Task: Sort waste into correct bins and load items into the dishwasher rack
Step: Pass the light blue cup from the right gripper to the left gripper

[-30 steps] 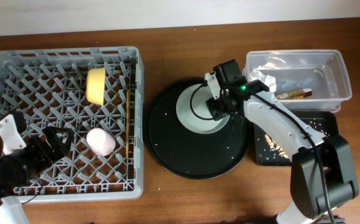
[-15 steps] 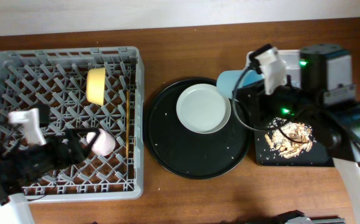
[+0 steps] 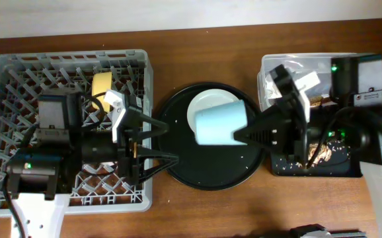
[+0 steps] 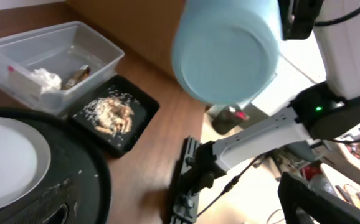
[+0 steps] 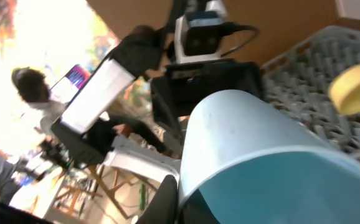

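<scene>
Light-blue cup [image 3: 221,123] (in right gripper [image 3: 240,134]) above plate [image 3: 199,104].

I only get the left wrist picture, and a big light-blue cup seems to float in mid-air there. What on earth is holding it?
Observer: The right arm's jaws are shut on the light-blue cup, holding it on its side over the round black tray.
Visitor: Where do cups go, then?
Observer: Into a large grey dishwasher rack, left of that tray and outside your picture.
Visitor: Is anything in it?
Observer: A yellow bowl sits near its far edge; the left arm hides much of the rest.
</scene>
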{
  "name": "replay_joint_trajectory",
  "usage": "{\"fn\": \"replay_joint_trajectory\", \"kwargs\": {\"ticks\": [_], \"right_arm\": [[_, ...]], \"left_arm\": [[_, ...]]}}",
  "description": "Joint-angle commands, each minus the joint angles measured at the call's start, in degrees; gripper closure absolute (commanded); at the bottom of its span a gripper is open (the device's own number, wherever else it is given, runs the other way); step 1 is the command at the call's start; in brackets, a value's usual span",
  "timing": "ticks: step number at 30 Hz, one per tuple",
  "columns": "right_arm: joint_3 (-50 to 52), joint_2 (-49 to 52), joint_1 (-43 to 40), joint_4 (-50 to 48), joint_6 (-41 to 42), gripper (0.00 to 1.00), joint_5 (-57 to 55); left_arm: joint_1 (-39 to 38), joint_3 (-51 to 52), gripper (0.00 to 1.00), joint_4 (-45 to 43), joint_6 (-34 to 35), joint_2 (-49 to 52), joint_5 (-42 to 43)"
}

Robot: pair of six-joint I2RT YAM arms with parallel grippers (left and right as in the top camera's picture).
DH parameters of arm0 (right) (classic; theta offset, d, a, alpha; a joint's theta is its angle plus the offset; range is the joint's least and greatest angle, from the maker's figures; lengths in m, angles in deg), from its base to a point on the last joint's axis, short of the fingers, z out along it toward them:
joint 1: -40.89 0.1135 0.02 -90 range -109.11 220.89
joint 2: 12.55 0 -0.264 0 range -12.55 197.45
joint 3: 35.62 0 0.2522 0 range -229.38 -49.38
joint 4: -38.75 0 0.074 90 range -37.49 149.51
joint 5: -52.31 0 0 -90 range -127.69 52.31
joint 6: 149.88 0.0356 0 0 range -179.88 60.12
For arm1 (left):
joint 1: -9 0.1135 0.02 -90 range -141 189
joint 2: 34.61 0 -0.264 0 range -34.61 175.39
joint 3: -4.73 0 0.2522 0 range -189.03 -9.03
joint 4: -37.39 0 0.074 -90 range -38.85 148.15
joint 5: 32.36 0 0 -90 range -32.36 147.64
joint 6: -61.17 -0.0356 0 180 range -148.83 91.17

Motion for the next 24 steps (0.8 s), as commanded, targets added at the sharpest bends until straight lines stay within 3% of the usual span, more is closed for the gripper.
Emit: {"fn": "replay_joint_trajectory", "kwargs": {"ticks": [1, 8, 16, 20, 24], "right_arm": [[-0.2, -0.2, 5.7, 0.1, -4.2, 0.96, 2.5], [0.3, 3.4, 14.7, -0.8, -4.2, 0.96, -2.4], [0.3, 6.5, 16.4, -5.3, -4.2, 0.96, 0.6], [0.4, 6.5, 21.3, -4.8, -4.1, 0.96, -9.2], [0.4, 6.5, 20.1, -4.8, -4.1, 0.96, -16.5]], "left_arm": [[-0.4, -0.3, 0.01, -0.6, -0.5, 0.6, 6.4], [-0.4, -0.3, 0.01, -0.6, -0.5, 0.6, 12.2], [-1.4, -0.3, 0.02, -0.2, -0.5, 0.5, 12.9], [-3.1, -0.3, 0.01, -0.4, -0.5, 0.5, 13.0], [-3.1, -0.3, 0.01, -0.8, -0.5, 0.5, 13.3]]}}
